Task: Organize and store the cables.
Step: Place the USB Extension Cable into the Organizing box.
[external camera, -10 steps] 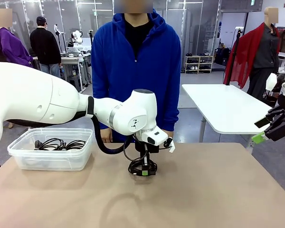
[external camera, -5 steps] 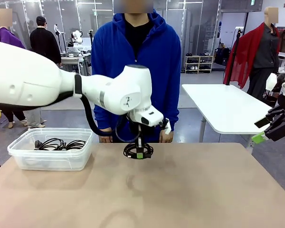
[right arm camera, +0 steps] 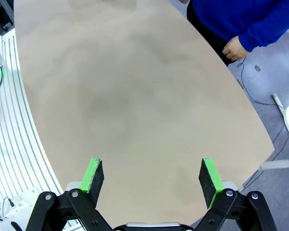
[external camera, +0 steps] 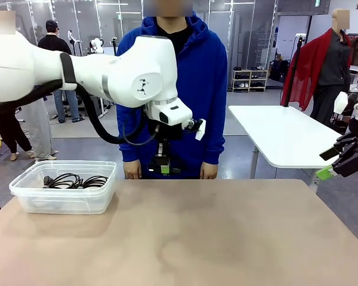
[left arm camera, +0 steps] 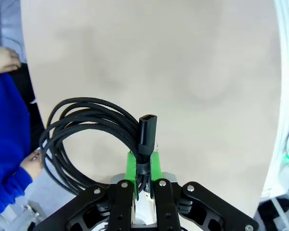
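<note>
Tan laminate covers the table (external camera: 227, 238), which spans the front view from edge to edge. A person (external camera: 170, 89) in a blue hooded top stands at its far side, hands hanging at the table edge.

The left arm (external camera: 77, 71) reaches in from the left at chest height, above the table.

A clear plastic bin (external camera: 64, 186) sits on the table near its left edge. Coiled black cables (external camera: 74, 180) lie inside it.

The left gripper (left arm camera: 143, 166) hangs below the arm's wrist, well above the table and in front of the person. Its green pads (left arm camera: 130, 166) are pressed onto a coil (left arm camera: 82, 139) of black braided cable. In the left wrist view the coil loops out to the left of the fingers, and a black connector (left arm camera: 147, 132) stands upright just above the pads. The coil is clear of the table.

The right gripper (right arm camera: 151, 175) is at the right edge of the front view, beyond the table's corner. Its fingers are spread wide with nothing between the green pads (right arm camera: 94, 174).
</note>
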Tool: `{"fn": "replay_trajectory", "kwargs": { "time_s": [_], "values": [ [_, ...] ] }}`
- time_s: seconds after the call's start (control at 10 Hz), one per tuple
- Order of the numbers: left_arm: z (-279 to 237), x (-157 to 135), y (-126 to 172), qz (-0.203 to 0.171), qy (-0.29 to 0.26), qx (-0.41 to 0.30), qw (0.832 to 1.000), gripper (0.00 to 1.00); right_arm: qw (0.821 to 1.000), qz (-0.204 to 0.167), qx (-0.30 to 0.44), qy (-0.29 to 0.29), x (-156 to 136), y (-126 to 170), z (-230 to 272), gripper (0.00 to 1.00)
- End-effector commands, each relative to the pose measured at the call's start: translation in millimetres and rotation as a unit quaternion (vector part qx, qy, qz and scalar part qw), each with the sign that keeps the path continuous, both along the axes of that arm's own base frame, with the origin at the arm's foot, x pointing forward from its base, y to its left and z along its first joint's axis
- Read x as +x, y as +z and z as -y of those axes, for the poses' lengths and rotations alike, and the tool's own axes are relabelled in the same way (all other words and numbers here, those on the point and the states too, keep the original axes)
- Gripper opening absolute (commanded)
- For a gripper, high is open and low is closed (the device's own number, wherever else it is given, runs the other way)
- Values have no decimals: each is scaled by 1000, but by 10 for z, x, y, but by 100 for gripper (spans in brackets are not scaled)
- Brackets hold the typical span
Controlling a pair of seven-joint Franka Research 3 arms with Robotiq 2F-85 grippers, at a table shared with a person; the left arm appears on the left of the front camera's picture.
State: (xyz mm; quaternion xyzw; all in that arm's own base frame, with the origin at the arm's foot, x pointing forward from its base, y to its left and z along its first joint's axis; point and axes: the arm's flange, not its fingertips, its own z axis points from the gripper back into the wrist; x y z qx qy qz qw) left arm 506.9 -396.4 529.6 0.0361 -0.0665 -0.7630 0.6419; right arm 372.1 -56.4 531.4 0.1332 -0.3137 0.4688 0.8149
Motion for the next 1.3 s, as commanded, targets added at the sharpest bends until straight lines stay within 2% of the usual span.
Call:
{"fn": "replay_trajectory", "kwargs": {
  "time_s": [0.0, 0.2, 0.3, 0.4, 0.7, 0.8, 1.0, 1.1, 1.2],
  "values": [
    [-355, -187, 61, -3, -38, 4, 999, 11, 1000, 5, 3, 0, 10, -9, -4, 100],
    [-692, -278, 184, 12, -60, 42, 997, 11, 1000, 5, 3, 0, 10, -9, -4, 100],
    [-921, -315, 206, 19, -60, 34, 997, 11, 1000, 5, 3, 0, 10, -9, -4, 100],
    [-1146, -388, 204, 25, -84, 31, 996, 11, 1000, 5, 3, 0, 10, -9, -4, 100],
    [-1795, -566, 135, 21, -71, 19, 997, 11, 1000, 5, 3, 0, 10, -9, -4, 100],
    [-1924, -600, 102, 27, -64, 6, 998, 11, 1000, 5, 3, 0, 10, -9, -4, 100],
    [-1943, -632, 92, 34, -99, -14, 994, 11, 1000, 5, 3, 0, 10, -9, -4, 100],
    [-1942, -524, 142, 14, -59, 21, 998, 11, 1000, 5, 3, 0, 10, -9, -4, 100],
    [-1942, -524, 142, 14, -59, 21, 998, 11, 1000, 5, 3, 0, 10, -9, -4, 100]
  ]
}}
